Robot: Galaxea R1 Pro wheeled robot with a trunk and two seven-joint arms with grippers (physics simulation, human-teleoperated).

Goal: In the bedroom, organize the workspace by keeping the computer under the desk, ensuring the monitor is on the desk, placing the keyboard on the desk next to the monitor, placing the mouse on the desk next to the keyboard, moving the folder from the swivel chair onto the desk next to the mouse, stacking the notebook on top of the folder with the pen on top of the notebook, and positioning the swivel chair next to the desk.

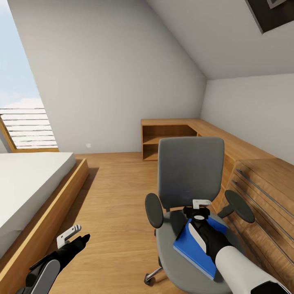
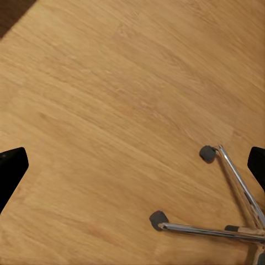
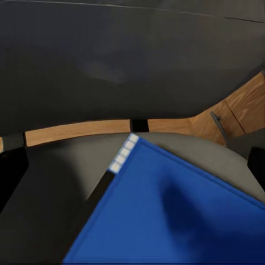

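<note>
Swivel chair [image 1: 190, 192]: grey, on the wooden floor [image 1: 118, 196], beside the wooden chest [image 1: 261, 192].
Folder [image 1: 196, 249]: blue, flat on the seat. Likely light, stiff, slick; best pinched at an exposed edge or corner.
Right gripper [image 1: 201, 209]: above the folder, jaws spread, holding nothing.
Left gripper [image 1: 72, 237]: over bare floor, fingers apart, empty.

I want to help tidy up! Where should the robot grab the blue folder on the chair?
Probably by the folder's front edge, coming down from above. It lies flat on the chair seat with the backrest behind it, and the open right claw hangs just over it.
</note>
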